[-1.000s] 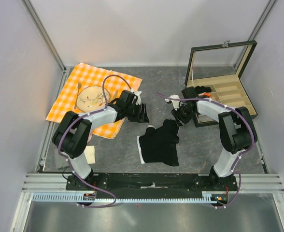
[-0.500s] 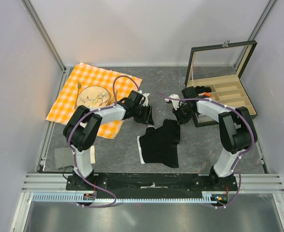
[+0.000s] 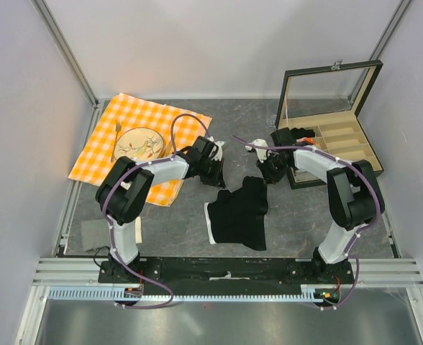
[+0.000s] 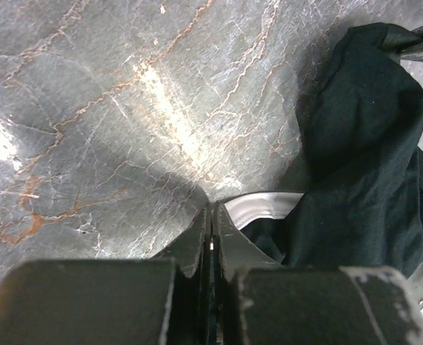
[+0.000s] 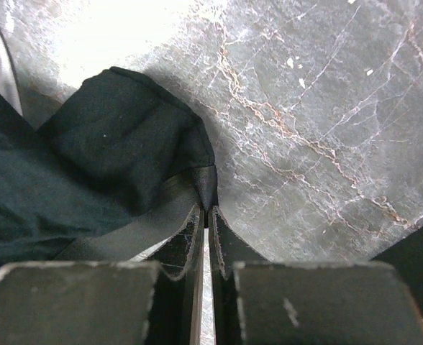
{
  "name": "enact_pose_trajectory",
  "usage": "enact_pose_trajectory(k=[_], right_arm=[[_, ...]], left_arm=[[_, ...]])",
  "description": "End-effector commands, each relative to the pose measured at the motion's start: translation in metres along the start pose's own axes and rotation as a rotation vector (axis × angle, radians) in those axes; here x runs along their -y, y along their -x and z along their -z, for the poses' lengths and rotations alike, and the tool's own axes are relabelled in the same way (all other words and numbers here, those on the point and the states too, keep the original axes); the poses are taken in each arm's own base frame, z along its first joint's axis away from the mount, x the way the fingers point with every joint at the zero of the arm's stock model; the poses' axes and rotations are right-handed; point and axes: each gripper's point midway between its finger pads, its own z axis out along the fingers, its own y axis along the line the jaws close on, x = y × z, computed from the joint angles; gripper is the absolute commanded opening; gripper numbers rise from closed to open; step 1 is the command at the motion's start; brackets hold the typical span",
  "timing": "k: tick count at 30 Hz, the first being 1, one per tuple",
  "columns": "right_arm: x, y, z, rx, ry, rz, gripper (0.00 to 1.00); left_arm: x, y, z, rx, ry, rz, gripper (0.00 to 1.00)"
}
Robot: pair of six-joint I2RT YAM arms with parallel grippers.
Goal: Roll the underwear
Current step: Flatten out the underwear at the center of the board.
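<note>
The underwear (image 3: 237, 215) lies crumpled on the grey table between the arms, black with white trim. My left gripper (image 3: 217, 180) is at its far left corner. In the left wrist view the jaws (image 4: 211, 210) are pressed together, the white waistband (image 4: 265, 205) runs in under the right finger, and a white sliver shows between the jaws. My right gripper (image 3: 264, 176) is at the far right corner. The right wrist view shows its jaws (image 5: 206, 208) shut on a folded black hem of the underwear (image 5: 89, 165).
An orange checked cloth (image 3: 96, 154) with a plate (image 3: 138, 144) on it lies at the back left. An open compartment box (image 3: 334, 140) stands at the back right, close behind the right arm. A small grey rag (image 3: 96, 230) lies near the left base.
The left arm reached right to the underwear's far left corner and its jaws closed. The right jaws closed on the far right corner. The underwear has barely shifted.
</note>
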Motion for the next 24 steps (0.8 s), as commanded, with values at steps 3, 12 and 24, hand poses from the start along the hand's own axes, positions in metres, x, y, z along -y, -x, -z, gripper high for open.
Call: enact_pose_trajectory(k=[3, 12, 24], right_arm=[[-0.001, 0.042, 0.033, 0.151, -0.025, 0.047, 0.08], [-0.007, 0.087, 0.089, 0.303, -0.060, 0.120, 0.06], [-0.042, 0.130, 0.181, 0.487, -0.038, 0.303, 0.06]], left_arm=[[0.015, 0.026, 0.031, 0.106, 0.011, -0.033, 0.02], [0.020, 0.055, 0.091, 0.280, 0.039, -0.055, 0.02], [0.034, 0.048, 0.146, 0.371, 0.011, -0.080, 0.02]])
